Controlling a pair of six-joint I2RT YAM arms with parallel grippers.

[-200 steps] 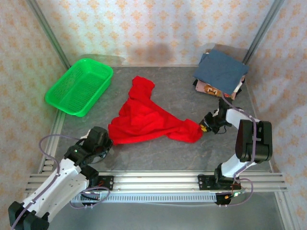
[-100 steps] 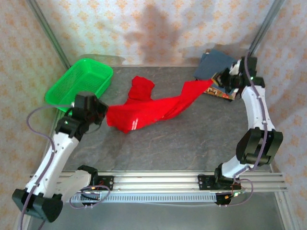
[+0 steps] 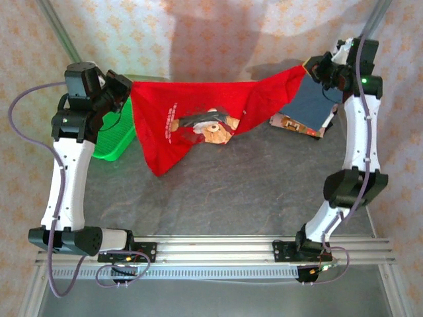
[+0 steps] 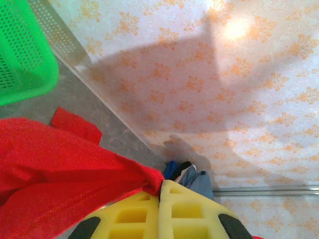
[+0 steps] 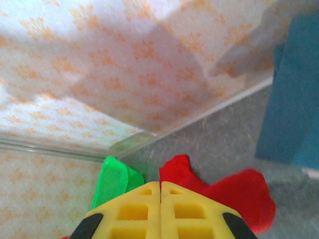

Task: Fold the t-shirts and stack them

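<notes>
- Writing: the bright red cloth t-shirt carries a brown teddy-bear print on its chest. A short line of white lettering sits up and to the left of the bear, too small to read.
- Left gripper: clenched on one top corner of the red t-shirt, raised at back left. In the left wrist view the yellow foam pads press together, with red cloth pinched at their tips.
- Right gripper: clenched on the opposite corner, raised at back right. In the right wrist view its pads meet with no gap.
- Task item: the red t-shirt hangs stretched between both grippers across the back of the grey table. Its lower point droops toward the surface; contact cannot be told.
- Surroundings: the green mesh plastic basket sits at back left, mostly hidden behind the left arm and the shirt's edge.
- A folded slate-blue t-shirt lies on a folded pink/orange patterned garment in the back right corner, beside the shirt's right end.
- View differences: the top view alone shows the print.
- The left wrist view looks along the cloth to the basket and the far stack.
- The right wrist view shows the basket's end, a red fold and the blue shirt.
- Orange-patterned wallpaper backs every view.
</notes>
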